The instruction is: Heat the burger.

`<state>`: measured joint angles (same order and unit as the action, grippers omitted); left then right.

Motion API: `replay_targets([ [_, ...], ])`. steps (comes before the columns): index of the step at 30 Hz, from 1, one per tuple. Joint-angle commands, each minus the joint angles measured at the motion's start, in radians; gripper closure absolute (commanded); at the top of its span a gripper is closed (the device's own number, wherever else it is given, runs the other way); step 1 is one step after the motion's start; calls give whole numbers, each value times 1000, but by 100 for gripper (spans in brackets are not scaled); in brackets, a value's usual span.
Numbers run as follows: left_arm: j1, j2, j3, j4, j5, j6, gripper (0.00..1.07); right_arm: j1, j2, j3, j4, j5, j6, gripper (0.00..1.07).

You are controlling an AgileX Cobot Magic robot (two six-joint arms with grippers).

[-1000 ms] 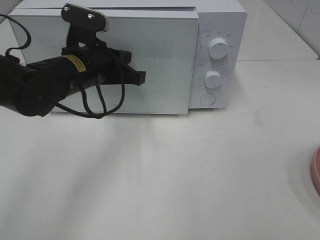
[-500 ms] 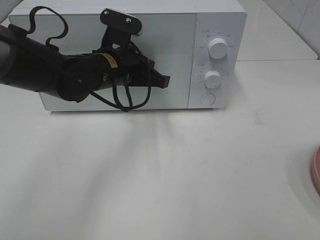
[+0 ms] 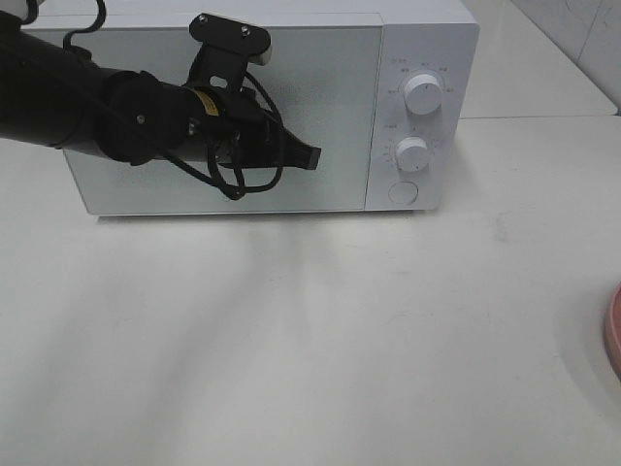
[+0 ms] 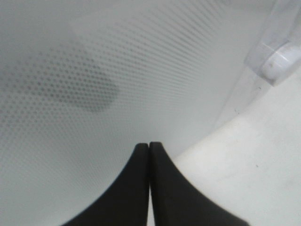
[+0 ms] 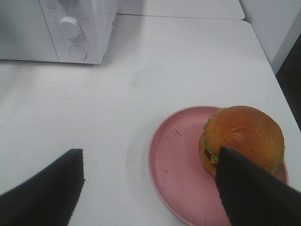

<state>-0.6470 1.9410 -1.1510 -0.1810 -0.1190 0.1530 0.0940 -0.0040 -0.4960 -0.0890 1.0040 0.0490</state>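
Observation:
The burger (image 5: 242, 139), with a glossy brown bun and a green lettuce edge, sits on the pink plate (image 5: 174, 160) on the table, seen in the right wrist view. My right gripper (image 5: 150, 155) is open and empty, hovering above the plate with one finger (image 5: 244, 188) in front of the burger. The white microwave (image 3: 330, 87) stands at the back with its door shut. My left gripper (image 3: 312, 158) is shut and empty, its tips at the door's lower right part. In the left wrist view the closed fingers (image 4: 149, 143) point at the dotted door panel.
Two knobs (image 3: 423, 94) (image 3: 412, 153) and a round button (image 3: 402, 192) are on the microwave's right panel. A sliver of the pink plate (image 3: 613, 330) shows at the right edge of the high view. The white table (image 3: 320, 330) spreads in front.
The microwave door was ajar a second ago and is now shut flush. My left arm swung right along the door, then drew back slightly to the left.

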Motion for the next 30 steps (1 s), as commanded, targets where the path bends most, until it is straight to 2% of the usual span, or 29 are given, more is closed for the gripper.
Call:
replay_targets([
  [1,-27,-41,19,-9,185,-7,84,-5,-29,1,2,-7,-3,31],
  [2,-26,-45,19,-9,241,-7,70,-5,-29,1,2,-7,-3,31],
  [3,-26,-45,19,-9,241,-7,70,-5,-29,1,2,-7,-3,31],
  [4,-31,-58,19,-18,337,-14,38,-5,-29,1,2,-7,-3,31],
  [5,-31,-58,19,-18,337,-14,38,-5,-29,1,2,-7,-3,31],
  [6,-32,-63,19,-22,383,-19,9,-5,-29,1,2,-7,-3,31],
  [7,-32,-75,19,-29,469,-25,5,-5,-29,1,2,-7,-3,31],
  [8,-32,-75,19,-29,469,-25,5,-5,-29,1,2,-7,-3,31],
  [9,-32,-93,19,-39,569,-25,8,-5,-29,1,2,-7,-3,31],
  [11,-32,-101,19,-42,618,-25,8,-5,-29,1,2,-7,-3,31],
  [12,-32,-118,19,-47,703,-25,8,-5,-29,1,2,-7,-3,31],
  [14,-32,-129,19,-47,741,-25,8,-5,-29,1,2,-7,-3,31],
  [16,-31,-163,19,-47,891,-29,8,-5,-29,1,2,-7,-3,31],
  [20,-31,-200,19,-46,997,-36,8,-5,-29,1,2,-7,-3,31],
  [22,-27,-244,19,-41,1096,-69,8,-5,-29,1,2,-7,-3,31],
  [26,-9,-279,19,-46,1129,-70,8,-5,-29,1,2,-7,-3,31],
  [30,48,-328,20,-45,1164,-79,8,-5,-29,1,2,-7,-3,31],
])
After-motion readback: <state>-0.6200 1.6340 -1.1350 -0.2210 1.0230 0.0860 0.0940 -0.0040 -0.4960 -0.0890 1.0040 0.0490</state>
